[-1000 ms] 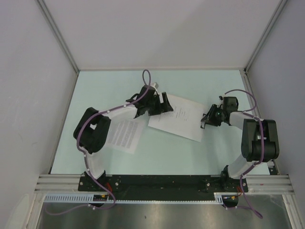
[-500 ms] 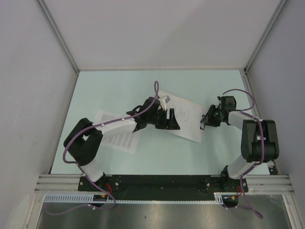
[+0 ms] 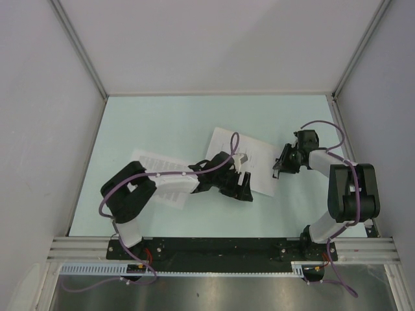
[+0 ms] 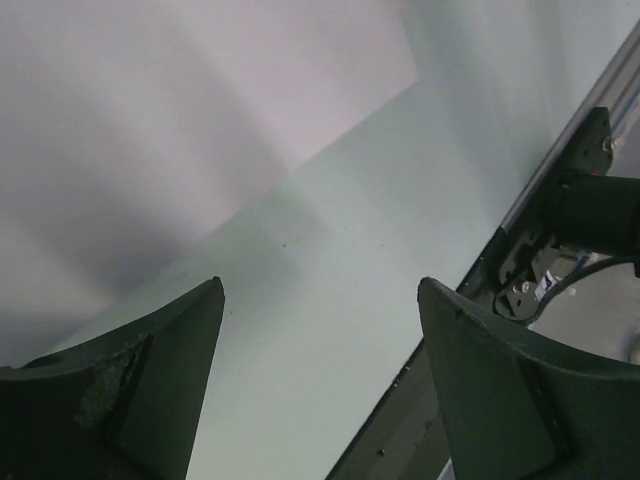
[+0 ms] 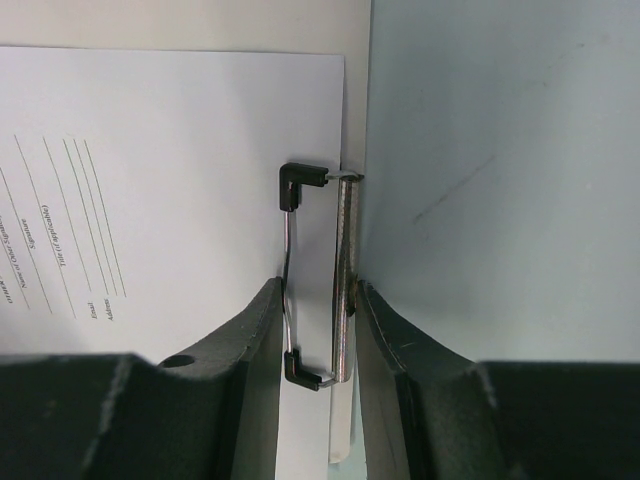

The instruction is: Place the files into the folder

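Note:
The sparser file (image 3: 254,154) lies on the folder (image 5: 200,22), of which only a cream strip shows past the sheet's far edge in the right wrist view. At the sheet's right edge my right gripper (image 3: 279,167) is shut on the folder's wire clip (image 5: 318,290), its jaws pressing the wire arms from both sides. The densely lined file (image 3: 154,170) lies flat to the left, partly under my left forearm. My left gripper (image 3: 245,189) hovers open and empty at the near edge of the stack; its wrist view shows a white corner (image 4: 250,90) ahead of the gripper (image 4: 320,300).
Grey walls close in the pale green table (image 3: 162,123) on three sides. A black rail with the arm bases (image 3: 220,247) runs along the near edge. The right arm's base (image 4: 590,210) shows at the right of the left wrist view.
My left arm has swung from the far-left side of the stack across it to its near edge, covering the middle of the dense sheet. The right gripper has kept its hold on the clip.

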Motion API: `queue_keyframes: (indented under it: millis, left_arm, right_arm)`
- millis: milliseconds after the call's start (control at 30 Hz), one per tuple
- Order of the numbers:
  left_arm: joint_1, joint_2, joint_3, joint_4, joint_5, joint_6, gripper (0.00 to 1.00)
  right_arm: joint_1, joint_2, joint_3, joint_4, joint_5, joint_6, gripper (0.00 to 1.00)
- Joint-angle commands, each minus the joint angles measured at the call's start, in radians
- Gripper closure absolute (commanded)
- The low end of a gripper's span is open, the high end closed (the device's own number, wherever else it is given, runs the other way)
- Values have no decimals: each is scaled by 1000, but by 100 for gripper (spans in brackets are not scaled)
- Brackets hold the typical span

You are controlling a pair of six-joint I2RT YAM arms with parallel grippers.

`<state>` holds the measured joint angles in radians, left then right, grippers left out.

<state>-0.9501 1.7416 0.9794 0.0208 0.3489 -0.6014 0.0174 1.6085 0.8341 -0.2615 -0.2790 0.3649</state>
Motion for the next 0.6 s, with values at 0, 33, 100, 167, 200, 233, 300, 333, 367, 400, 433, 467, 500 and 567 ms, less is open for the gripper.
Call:
queue_keyframes:
  millis: [0, 33, 100, 167, 200, 233, 300, 333, 367, 400, 433, 467, 500, 567]
  left_arm:
    - [8, 61, 47, 86, 21, -40, 16]
    - [8, 79, 42, 114, 34, -58, 16]
    - [8, 107, 38, 181, 61, -98, 16]
    - [10, 150, 50, 211, 79, -135, 16]
    - [10, 162, 53, 252, 106, -147, 16]
    - [10, 170, 56, 277, 114, -159, 16]
    - [10, 187, 54, 341, 140, -196, 16]
    - [11, 196, 59, 346, 140, -208, 16]
    - [13, 209, 73, 340, 142, -227, 17]
    - [14, 216, 82, 335, 142, -233, 17]
    - [16, 217, 87, 331, 136, -241, 17]
    - [16, 213, 82, 334, 131, -257, 17]
    - [20, 208, 76, 340, 124, -265, 17]
    - [27, 199, 58, 340, 96, -287, 17]
  right_arm:
    - [13, -38, 30, -56, 24, -1, 100]
    - [15, -41, 30, -62, 32, 5, 100]
    - [27, -50, 30, -67, 46, 14, 100]
    - [36, -53, 30, -71, 64, 23, 100]
    - [44, -55, 30, -73, 72, 25, 100]
    - [47, -55, 30, -71, 73, 28, 100]
    - [55, -52, 30, -73, 78, 31, 100]
    - [59, -53, 30, -73, 80, 32, 100]
    - [61, -53, 30, -76, 81, 34, 100]
    - [62, -58, 30, -76, 81, 39, 100]
    - [65, -59, 30, -76, 78, 40, 100]
    - [65, -64, 30, -77, 80, 42, 100]
    - [67, -71, 30, -78, 80, 42, 100]
    - [67, -79, 30, -82, 87, 40, 100]
